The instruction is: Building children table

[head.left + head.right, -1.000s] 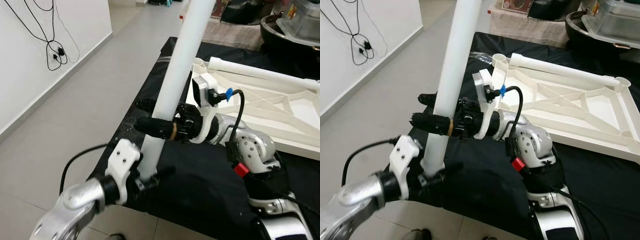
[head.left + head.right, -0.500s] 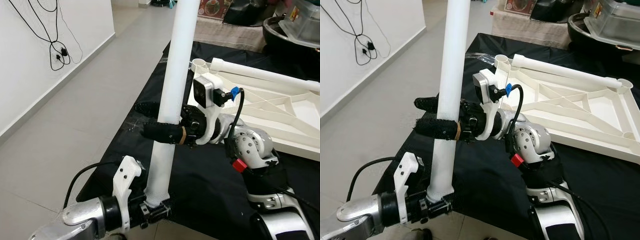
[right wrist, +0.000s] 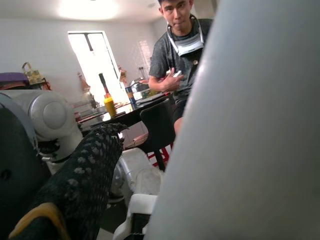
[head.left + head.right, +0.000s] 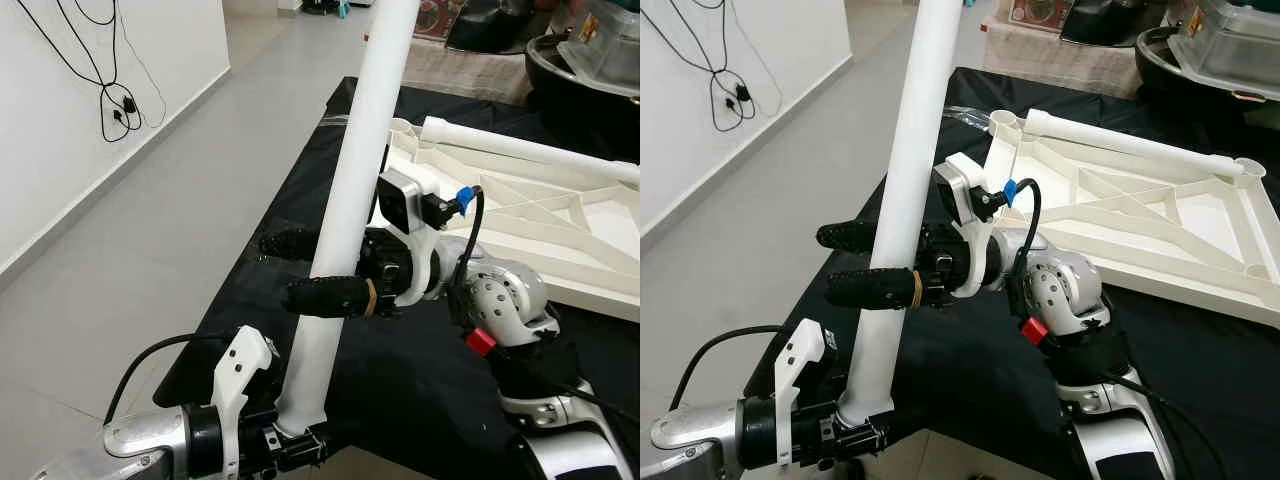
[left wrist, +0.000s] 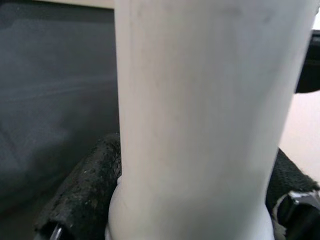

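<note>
A long white table leg (image 4: 355, 170) stands tilted in front of me, its top leaning right toward the white table frame (image 4: 540, 215). That frame lies upside down on the black cloth (image 4: 420, 380). My left gripper (image 4: 295, 442) is shut on the leg's bottom end; its black fingers (image 5: 80, 190) hug the tube in the left wrist view. My right gripper (image 4: 280, 270) clasps the leg's middle, one finger in front and one behind. In the right wrist view a finger (image 3: 85, 175) lies beside the leg (image 3: 260, 150).
The cloth's left edge (image 4: 270, 220) drops to grey floor tiles. Cables (image 4: 115, 100) hang on the white wall at left. Pots and containers (image 4: 590, 50) stand beyond the frame. A person (image 3: 182, 55) appears far behind in the right wrist view.
The leg's top has tipped to the right. My right gripper has come nearer with it. The left gripper has moved and now holds the bottom end from below.
</note>
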Available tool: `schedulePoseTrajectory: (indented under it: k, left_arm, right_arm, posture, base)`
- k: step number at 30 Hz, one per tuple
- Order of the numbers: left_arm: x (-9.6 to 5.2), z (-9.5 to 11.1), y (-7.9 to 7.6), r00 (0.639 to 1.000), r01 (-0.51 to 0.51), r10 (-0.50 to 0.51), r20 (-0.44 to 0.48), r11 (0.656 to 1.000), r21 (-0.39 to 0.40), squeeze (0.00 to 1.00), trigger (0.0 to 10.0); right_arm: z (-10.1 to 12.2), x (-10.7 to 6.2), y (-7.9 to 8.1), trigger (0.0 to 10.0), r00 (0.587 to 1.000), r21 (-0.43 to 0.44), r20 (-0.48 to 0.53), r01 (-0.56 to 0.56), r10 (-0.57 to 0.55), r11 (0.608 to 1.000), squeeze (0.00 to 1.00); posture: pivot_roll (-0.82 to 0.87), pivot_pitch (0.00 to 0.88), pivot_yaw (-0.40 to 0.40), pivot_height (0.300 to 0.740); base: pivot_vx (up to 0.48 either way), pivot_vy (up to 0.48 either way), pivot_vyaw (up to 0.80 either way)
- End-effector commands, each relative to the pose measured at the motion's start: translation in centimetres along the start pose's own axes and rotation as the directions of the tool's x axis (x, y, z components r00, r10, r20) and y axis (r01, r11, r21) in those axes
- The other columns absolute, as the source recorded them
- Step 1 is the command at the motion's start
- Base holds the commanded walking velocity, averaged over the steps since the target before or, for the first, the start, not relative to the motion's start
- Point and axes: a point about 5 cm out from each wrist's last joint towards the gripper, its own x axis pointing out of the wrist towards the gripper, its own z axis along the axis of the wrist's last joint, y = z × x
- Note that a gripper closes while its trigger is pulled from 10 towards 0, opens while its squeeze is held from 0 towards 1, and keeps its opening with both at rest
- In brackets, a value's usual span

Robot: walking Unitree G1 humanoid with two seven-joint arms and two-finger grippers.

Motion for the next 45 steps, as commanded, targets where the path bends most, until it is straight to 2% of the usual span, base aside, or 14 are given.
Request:
schedulePoseTrajectory:
  k: [1,3,4,8,15,16,19,20,29,35,36,45]
  left_arm:
    - [-0.2,0.0,-0.5,1.000,0.028,-0.028,-0.007,1.000,0.004,0.00,10.0]
    - [-0.2,0.0,-0.5,1.000,0.029,-0.029,-0.008,1.000,0.004,0.00,10.0]
    - [0.0,-0.3,-0.8,0.999,0.048,-0.048,-0.023,0.999,0.010,0.00,10.0]
    - [0.1,-0.4,-0.9,0.998,0.056,-0.055,-0.034,0.998,0.020,0.00,10.0]
    - [0.1,-0.7,-0.8,0.997,0.061,-0.059,-0.053,0.998,0.030,0.00,10.0]
    - [0.1,-0.7,-0.8,0.997,0.061,-0.059,-0.055,0.998,0.030,0.00,10.0]
    - [0.1,-0.8,-0.8,0.997,0.061,-0.060,-0.056,0.998,0.030,0.00,10.0]
    - [0.1,-0.8,-0.8,0.997,0.061,-0.059,-0.056,0.998,0.028,0.00,10.0]
    - [0.0,-0.9,-0.8,0.997,0.055,-0.053,-0.051,0.998,0.024,0.00,10.0]
    - [0.2,-1.3,-0.7,0.996,0.041,-0.039,-0.082,0.999,0.018,0.00,10.0]
    - [0.1,-1.3,-0.7,0.996,0.037,-0.035,-0.084,0.999,0.019,1.00,10.0]
    - [-0.2,-1.5,-0.3,0.997,-0.002,0.004,-0.080,1.000,0.024,1.00,10.0]
  right_arm:
    - [-0.4,0.3,0.4,10.0,0.999,0.016,-0.017,-0.041,0.042,0.999,0.00]
    - [-0.4,0.3,0.4,10.0,0.999,0.016,-0.017,-0.041,0.042,0.999,0.00]
    - [-0.8,0.9,0.8,10.0,0.997,0.055,-0.012,-0.070,0.071,0.996,0.00]
    - [-1.0,1.5,1.1,10.0,0.995,0.089,-0.001,-0.096,0.097,0.991,0.00]
    - [-1.3,2.0,1.6,10.0,0.992,0.116,0.004,-0.126,0.127,0.985,0.00]
    - [-1.4,2.0,1.6,2.2,0.992,0.120,0.004,-0.129,0.130,0.984,0.00]
    - [-1.4,2.1,1.7,2.2,0.991,0.124,0.004,-0.131,0.131,0.984,0.00]
    - [-1.4,2.1,1.8,0.0,0.991,0.127,0.004,-0.133,0.133,0.983,0.00]
    - [-1.5,2.0,2.0,0.0,0.991,0.124,-0.014,-0.128,0.131,0.984,0.00]
    - [-1.6,1.8,2.0,0.0,0.993,0.125,-0.013,-0.116,0.118,0.985,0.00]
    - [-1.5,1.8,1.9,0.0,0.994,0.120,-0.012,-0.109,0.112,0.987,0.00]
    - [-0.7,1.1,1.2,0.0,0.998,0.084,-0.009,-0.067,0.068,0.994,0.00]
  posture:
    - [0.13,0.154,-0.030,0.740]
    - [0.13,0.154,-0.030,0.740]
    - [0.13,0.154,-0.030,0.740]
    - [0.13,0.155,-0.031,0.740]
    - [0.12,0.148,-0.029,0.740]
    - [0.12,0.147,-0.029,0.740]
    - [0.12,0.144,-0.029,0.740]
    - [0.12,0.145,-0.028,0.740]
    - [0.12,0.135,-0.030,0.740]
    - [0.12,0.128,-0.032,0.740]
    - [0.12,0.125,-0.032,0.740]
    - [0.12,0.126,-0.035,0.740]
  base:
    - [0.000,0.000,0.00]
    - [0.000,0.000,0.00]
    - [0.000,0.000,0.00]
    - [0.000,0.000,0.00]
    - [0.000,0.000,0.00]
    - [0.000,0.000,0.00]
    - [0.000,0.000,0.00]
    - [0.000,0.000,0.00]
    - [0.000,0.000,0.00]
    - [0.000,0.000,0.00]
    - [0.000,0.000,0.00]
    - [0.000,0.000,0.00]
